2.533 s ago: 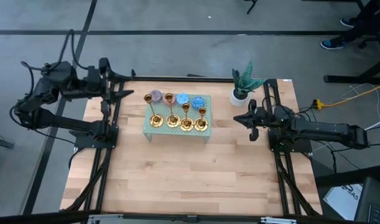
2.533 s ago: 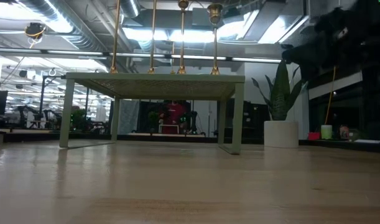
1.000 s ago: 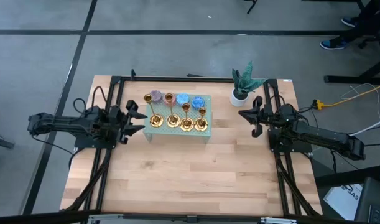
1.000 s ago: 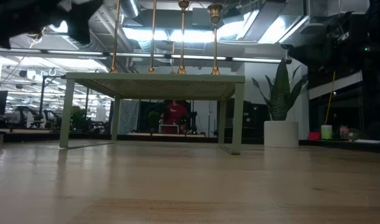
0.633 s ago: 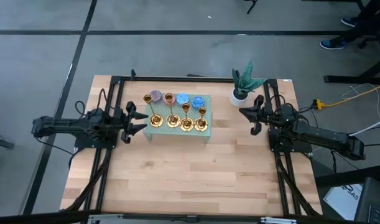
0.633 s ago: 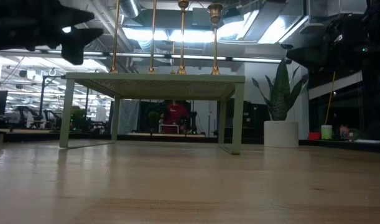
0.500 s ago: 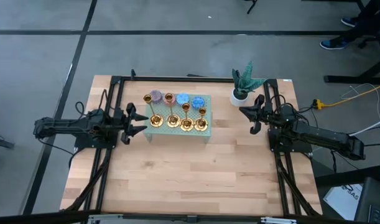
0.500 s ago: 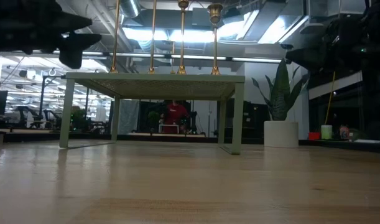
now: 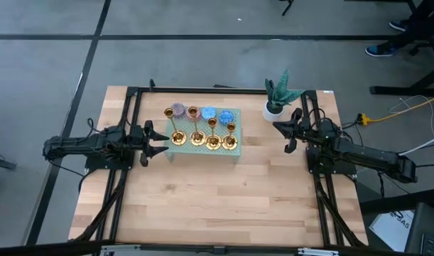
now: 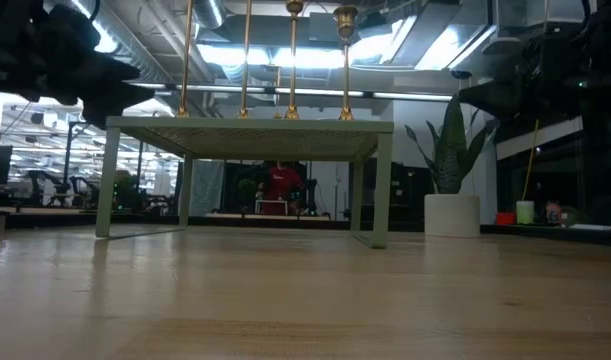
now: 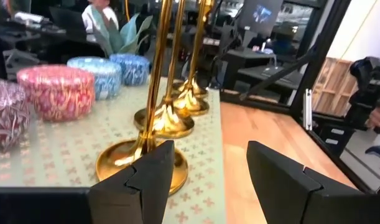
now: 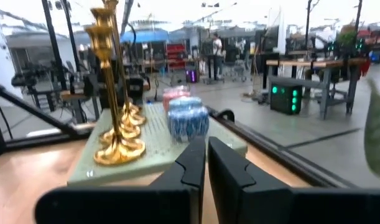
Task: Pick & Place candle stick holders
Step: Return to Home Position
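The left tool (image 9: 158, 139) has come down to the shelf's (image 9: 235, 114) left end, part open; right tool (image 9: 282, 131), clenched, waits toward the surface's (image 9: 224, 206) right edge. Likely stiff, slick candle stick holders (image 9: 202, 139): grip stems.

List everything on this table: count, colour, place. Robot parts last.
table: one, light wood, under everything
shelf: one, pale green, far middle of the table
candle holders: four, gold, in a row along the shelf's near edge
candles: four (one purple-grey, one pink, two blue), in a row along the shelf's far edge
plant: one, green in a white pot, far right of the table
left gripper: dark, at the shelf's left end, jaws open, empty
right gripper: dark, right of the shelf near the plant, jaws shut, empty
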Tool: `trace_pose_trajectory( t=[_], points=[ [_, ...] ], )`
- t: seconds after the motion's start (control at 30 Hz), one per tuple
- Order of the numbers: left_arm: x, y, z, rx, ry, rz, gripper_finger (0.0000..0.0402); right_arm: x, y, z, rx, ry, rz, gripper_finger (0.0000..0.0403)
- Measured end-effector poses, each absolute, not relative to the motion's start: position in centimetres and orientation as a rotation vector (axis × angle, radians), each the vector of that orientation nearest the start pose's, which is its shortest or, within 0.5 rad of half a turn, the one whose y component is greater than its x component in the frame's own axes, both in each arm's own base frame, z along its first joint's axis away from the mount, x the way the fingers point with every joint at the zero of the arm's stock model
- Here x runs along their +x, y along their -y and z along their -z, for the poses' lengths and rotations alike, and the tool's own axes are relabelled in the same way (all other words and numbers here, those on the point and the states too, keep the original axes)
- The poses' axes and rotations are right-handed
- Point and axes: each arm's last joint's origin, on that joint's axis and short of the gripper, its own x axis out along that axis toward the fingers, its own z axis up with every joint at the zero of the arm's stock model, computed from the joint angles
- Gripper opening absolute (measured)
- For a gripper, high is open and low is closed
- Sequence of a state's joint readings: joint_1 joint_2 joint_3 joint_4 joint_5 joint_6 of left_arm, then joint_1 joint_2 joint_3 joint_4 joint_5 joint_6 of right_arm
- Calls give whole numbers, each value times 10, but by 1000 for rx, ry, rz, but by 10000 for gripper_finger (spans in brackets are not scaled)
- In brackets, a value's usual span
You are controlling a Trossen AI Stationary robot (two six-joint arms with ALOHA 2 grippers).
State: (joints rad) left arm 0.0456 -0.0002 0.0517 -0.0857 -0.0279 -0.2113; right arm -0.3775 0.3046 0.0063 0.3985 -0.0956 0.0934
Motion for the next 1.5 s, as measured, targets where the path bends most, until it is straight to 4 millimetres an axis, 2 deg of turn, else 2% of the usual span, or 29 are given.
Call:
trace_pose_trajectory(
  t=[0.5, 1.5],
  points=[
    [94, -5, -170, -284, -53, -83, 200, 109, 40, -162, 81, -51, 283, 23],
    [95, -5, -170, -285, -51, -87, 200, 109, 40, -162, 84, -49, 282, 23]
  ],
)
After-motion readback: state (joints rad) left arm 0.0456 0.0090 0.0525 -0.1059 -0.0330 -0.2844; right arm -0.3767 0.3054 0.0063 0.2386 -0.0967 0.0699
